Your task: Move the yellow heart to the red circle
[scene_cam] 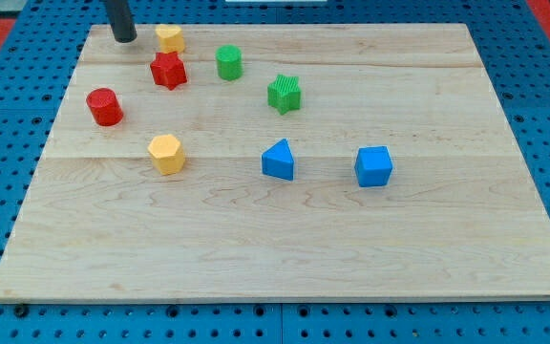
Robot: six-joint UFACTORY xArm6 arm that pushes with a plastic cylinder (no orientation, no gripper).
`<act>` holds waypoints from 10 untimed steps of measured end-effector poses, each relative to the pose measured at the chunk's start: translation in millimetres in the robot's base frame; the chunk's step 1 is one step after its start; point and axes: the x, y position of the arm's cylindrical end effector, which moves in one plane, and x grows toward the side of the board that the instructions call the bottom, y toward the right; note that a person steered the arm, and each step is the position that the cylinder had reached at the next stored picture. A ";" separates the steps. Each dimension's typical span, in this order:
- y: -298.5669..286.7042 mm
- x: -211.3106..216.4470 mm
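The yellow heart (169,38) lies near the board's top edge, at the upper left. The red circle (104,106) stands below it and to its left, nearer the board's left edge. My tip (124,39) rests on the board just left of the yellow heart, with a small gap between them. It is above the red circle and slightly to its right. The red star (168,70) sits directly below the yellow heart, between it and the red circle's level.
A yellow hexagon (166,153) lies below the red star. A green circle (228,62) and a green star (285,93) sit to the right. A blue triangle (278,160) and a blue cube (373,165) lie mid-board. The wooden board (285,258) ends close above my tip.
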 end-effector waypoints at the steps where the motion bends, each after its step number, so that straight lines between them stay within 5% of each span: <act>1: 10.5 -20.5; 4: 81.5 -6.2; 10: 31.9 147.5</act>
